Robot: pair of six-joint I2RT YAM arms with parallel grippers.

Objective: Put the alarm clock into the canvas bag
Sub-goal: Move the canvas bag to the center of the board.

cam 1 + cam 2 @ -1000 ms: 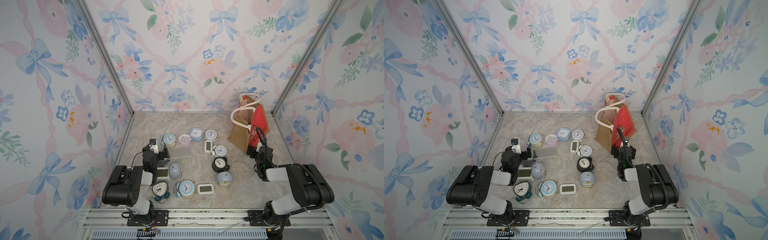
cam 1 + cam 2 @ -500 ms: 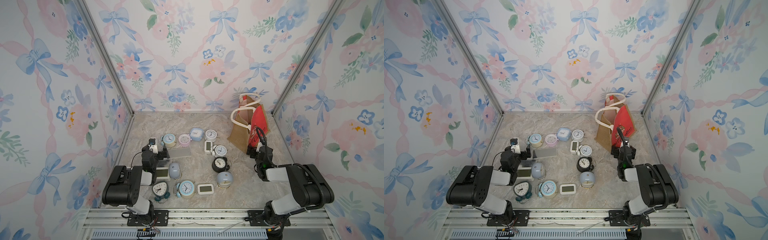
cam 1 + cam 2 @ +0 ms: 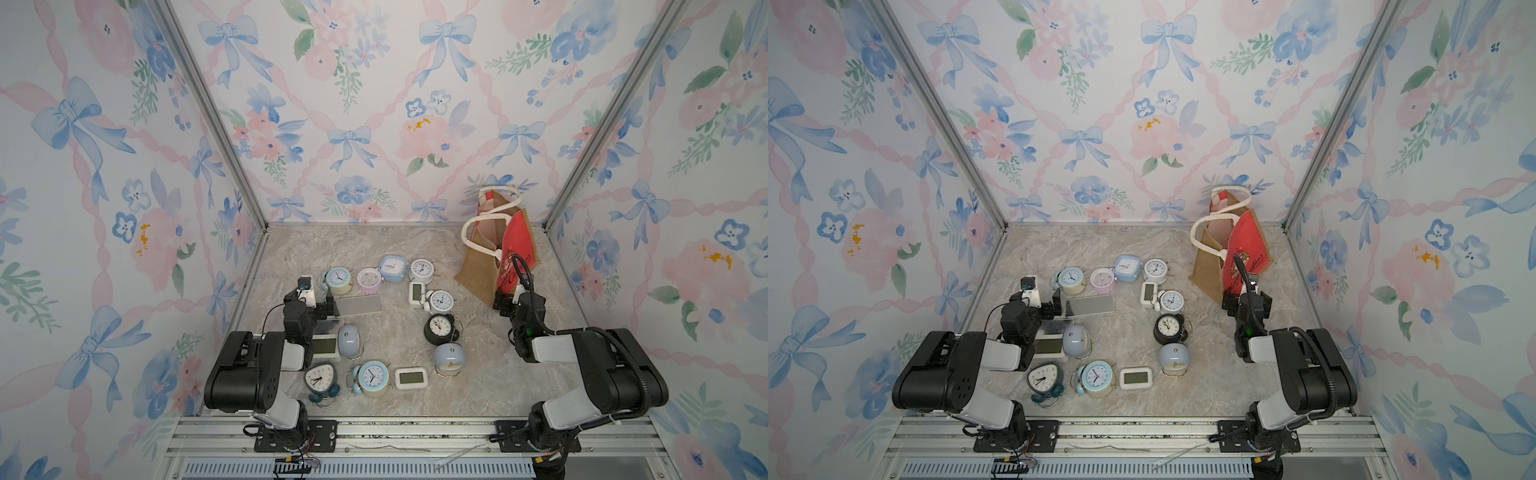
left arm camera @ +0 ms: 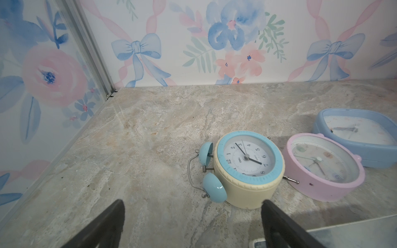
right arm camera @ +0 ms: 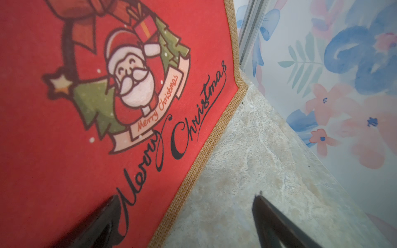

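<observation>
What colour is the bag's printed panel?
Red, with black script; the canvas bag shows best in right wrist view.

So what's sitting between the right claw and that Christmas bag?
Nothing. In the right wrist view the open right gripper faces the canvas bag, red panel close ahead, bare marble floor beside it.

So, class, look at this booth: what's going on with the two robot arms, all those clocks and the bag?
Two robot arms are set up to put an alarm clock into the canvas bag, but nothing is held yet. The left arm has its jaws open and empty, close to a cream clock with a blue rim, one of many clocks lying on the marble table. The right arm waits with open, empty jaws right beside the bag's red panel. The bag stands upright at the far right.
</observation>
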